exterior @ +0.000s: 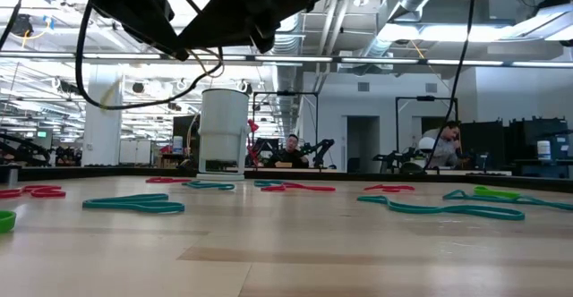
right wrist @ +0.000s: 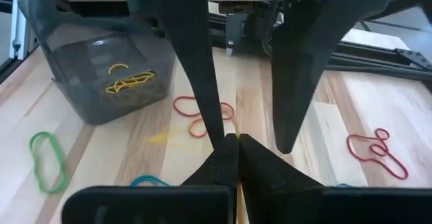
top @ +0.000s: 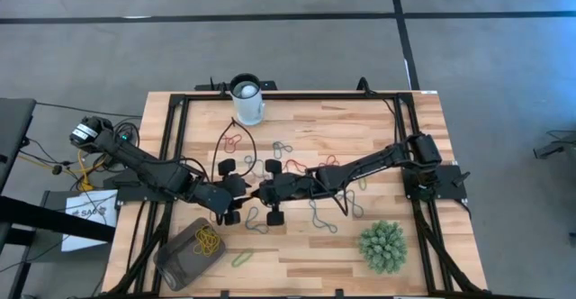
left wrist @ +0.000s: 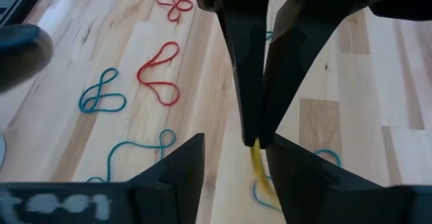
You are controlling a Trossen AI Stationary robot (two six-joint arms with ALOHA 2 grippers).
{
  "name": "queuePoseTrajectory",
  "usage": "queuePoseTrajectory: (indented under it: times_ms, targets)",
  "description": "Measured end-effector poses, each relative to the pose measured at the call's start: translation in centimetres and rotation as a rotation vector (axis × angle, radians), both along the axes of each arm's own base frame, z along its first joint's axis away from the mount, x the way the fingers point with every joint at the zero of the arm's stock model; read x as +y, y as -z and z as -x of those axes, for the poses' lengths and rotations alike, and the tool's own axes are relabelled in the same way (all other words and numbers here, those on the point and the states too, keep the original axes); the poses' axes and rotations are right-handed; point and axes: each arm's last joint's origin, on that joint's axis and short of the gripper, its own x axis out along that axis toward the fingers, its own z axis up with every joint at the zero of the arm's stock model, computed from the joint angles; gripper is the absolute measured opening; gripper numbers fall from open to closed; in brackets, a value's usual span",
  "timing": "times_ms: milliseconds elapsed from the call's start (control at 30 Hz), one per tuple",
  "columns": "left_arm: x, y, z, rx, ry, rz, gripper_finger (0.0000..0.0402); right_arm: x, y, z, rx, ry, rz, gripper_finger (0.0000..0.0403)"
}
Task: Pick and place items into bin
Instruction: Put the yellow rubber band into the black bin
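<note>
Both arms meet at the middle of the high view, fingertips almost nose to nose above the wooden table [top: 378,132]. The right gripper [top: 266,191] comes in from the right, its fingers pressed tight together, and a yellow band [left wrist: 260,173] is pinched at their tip, hanging just past it in the lower centre of the left wrist view. The left gripper [top: 238,191] faces it from the left with its fingers partly open; they stand on either side of the other arm's closed tips and grip nothing.

The bin [top: 186,252] sits at the lower left of the high view, near the table's front corner, with yellow bands [top: 208,240] already lying inside. A green band [top: 241,258] rests on the wood just right of it. More items lie scattered across the middle of the board: red loops [left wrist: 159,72] and teal ones [left wrist: 101,99] among them. A white cup [top: 247,98] stands at the upper centre, and a spiky green plant ball [top: 382,246] at the lower right.
</note>
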Motion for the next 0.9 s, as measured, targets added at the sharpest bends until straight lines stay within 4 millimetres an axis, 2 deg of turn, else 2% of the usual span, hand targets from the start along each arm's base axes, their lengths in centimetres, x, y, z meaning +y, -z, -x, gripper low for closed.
queuePoseTrajectory:
  times_ms: [100,300,433,667,900]
  targets:
    - [0.0,0.0,0.0,0.005,0.000,-0.002,0.0115,0.0,-0.3,-0.2,-0.033,-0.002,0.000,0.0001]
    - [0.0,0.1,0.1,0.014,0.004,-0.001,0.0012,-0.6,-0.5,-0.4,-0.058,0.010,-0.006,0.0001]
    - [0.1,0.1,0.1,0.022,0.005,-0.011,0.0003,-0.8,-0.5,-0.4,-0.052,0.020,-0.016,0.0013]
    - [0.3,0.5,0.5,0.068,-0.019,-0.021,0.0000,-0.7,-0.3,-0.3,-0.038,0.019,-0.017,0.0056]
    - [-0.4,0.1,0.8,0.080,0.010,0.018,0.0000,-0.4,0.6,0.3,0.073,0.041,-0.048,0.0079]
